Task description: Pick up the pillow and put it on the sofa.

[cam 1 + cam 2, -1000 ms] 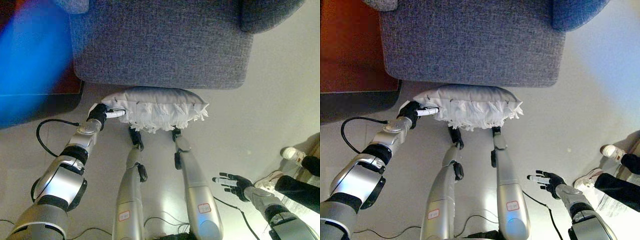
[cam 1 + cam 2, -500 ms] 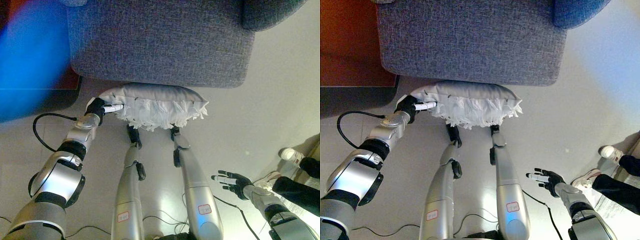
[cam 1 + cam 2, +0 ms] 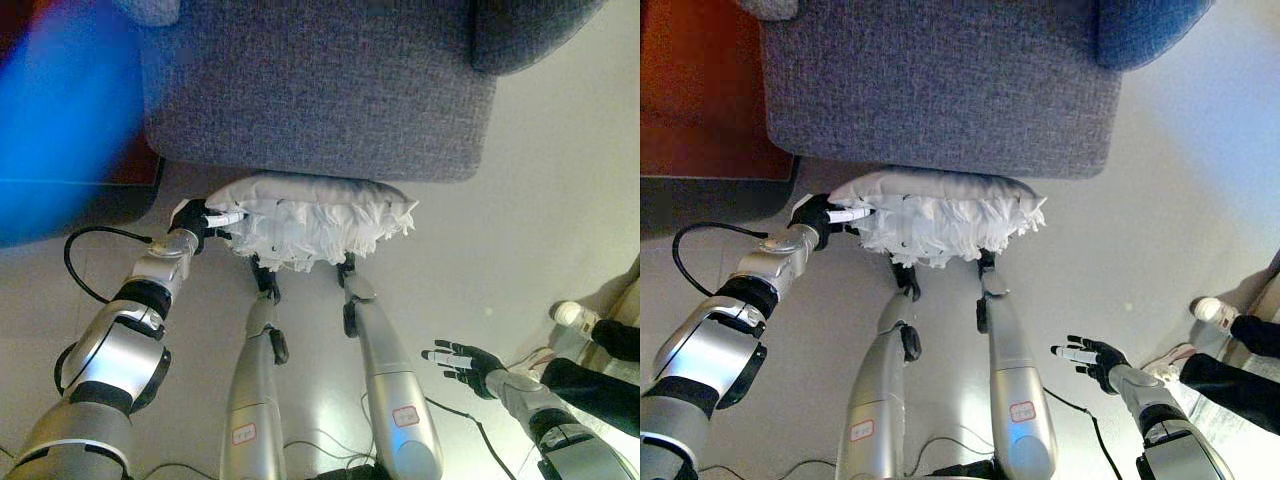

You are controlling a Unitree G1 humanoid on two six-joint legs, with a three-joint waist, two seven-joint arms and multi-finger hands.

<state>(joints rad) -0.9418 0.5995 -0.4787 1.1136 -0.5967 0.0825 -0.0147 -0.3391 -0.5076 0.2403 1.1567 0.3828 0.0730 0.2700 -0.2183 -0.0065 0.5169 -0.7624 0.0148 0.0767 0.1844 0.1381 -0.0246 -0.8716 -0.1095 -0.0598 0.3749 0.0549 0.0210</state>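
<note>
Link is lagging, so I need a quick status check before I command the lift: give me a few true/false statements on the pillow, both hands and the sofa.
1. The left hand is at the left end of the pillow. True.
2. The pillow already lies on the sofa seat. False: it is below the front edge of the grey sofa, not on the seat.
3. The right hand is holding the pillow's right end. False: it hangs open, well away from the pillow, above the floor.
4. A person's shoe shows at the right edge. True.
5. The pillow has a plain smooth edge. False: a white ruffled fringe runs along its near side.
</note>
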